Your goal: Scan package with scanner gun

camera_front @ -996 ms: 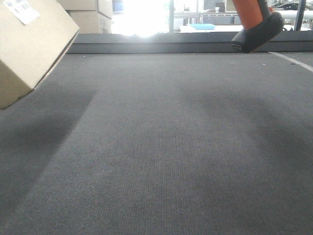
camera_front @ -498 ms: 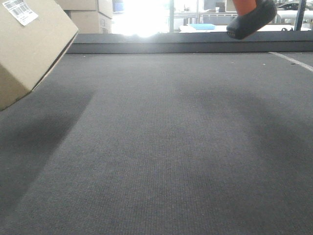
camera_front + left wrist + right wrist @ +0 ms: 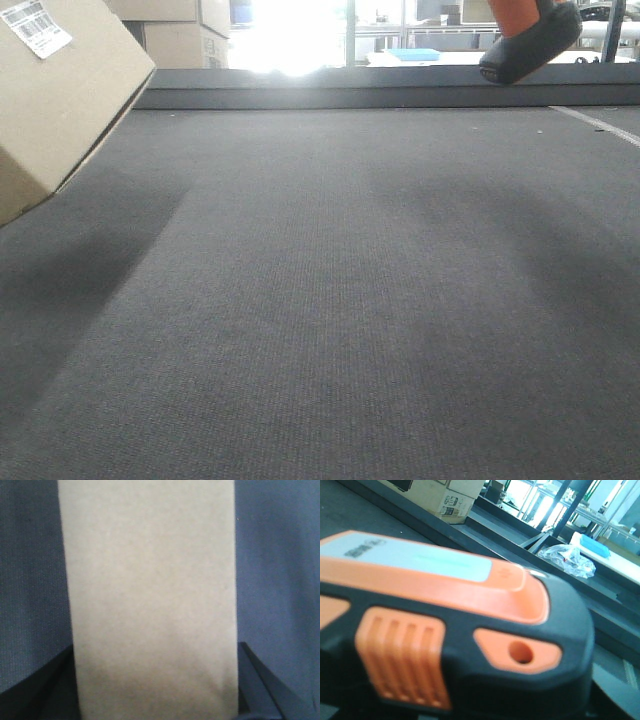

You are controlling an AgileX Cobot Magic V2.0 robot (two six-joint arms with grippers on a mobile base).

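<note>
Only the front view shows the white label [image 3: 36, 27] on the tilted tan package [image 3: 60, 100]; my left fingers [image 3: 255, 690] seemingly clamp it. Orange-black scanner gun [image 3: 460, 615] aloft; right gripper's holding it.

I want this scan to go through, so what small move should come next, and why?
Probably swing the scanner left toward the box and aim it at the white label. In the front view the scanner hangs above the mat at upper right, well apart from the tilted box.
</note>
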